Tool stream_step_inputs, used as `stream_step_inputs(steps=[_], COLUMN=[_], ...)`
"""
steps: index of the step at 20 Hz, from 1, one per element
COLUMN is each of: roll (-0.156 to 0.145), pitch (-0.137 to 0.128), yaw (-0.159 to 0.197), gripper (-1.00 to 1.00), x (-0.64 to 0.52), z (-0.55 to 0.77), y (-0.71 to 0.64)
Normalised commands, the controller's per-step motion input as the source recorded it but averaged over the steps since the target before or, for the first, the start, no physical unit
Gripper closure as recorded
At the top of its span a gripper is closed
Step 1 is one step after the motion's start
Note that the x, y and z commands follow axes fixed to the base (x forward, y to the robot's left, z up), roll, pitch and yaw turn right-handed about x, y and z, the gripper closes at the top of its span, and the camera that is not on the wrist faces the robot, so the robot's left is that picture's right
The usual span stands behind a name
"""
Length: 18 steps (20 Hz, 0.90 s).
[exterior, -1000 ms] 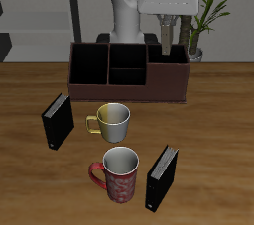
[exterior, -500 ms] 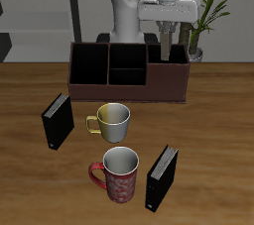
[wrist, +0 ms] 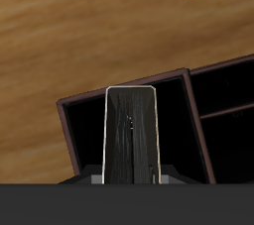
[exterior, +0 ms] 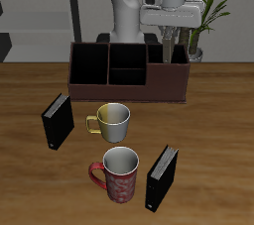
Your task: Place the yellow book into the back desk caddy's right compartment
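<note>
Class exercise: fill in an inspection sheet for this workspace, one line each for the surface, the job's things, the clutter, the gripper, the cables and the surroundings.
Surface: wooden table, no spills seen.
Job's things: the yellow book stands upright inside the right compartment of the back desk caddy. The wrist view shows it edge-on.
Clutter: two black books stand upright. A white mug with a yellow handle and a red patterned mug sit between them. All are in front of the caddy.
Gripper: the gripper hangs above the right compartment, holding the book between its fingers.
Cables: nothing seen.
Surroundings: a potted plant stands behind the caddy.
</note>
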Motion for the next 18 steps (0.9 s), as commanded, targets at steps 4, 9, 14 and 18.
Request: stream_step_inputs(steps=[4,9,14,18], roll=[-0.017,0.006,0.009,-0.007], pitch=[0.015,0.099,0.043,-0.002], yaw=[-0.009,-0.031,-0.009,0.006], gripper=[1.00,1.00,-1.00,-1.00], x=[0.04,-0.05,-0.10,-0.05], z=[-0.10,-0.49,-0.11,0.07], y=[-0.05,-0.09,0.00,-0.06])
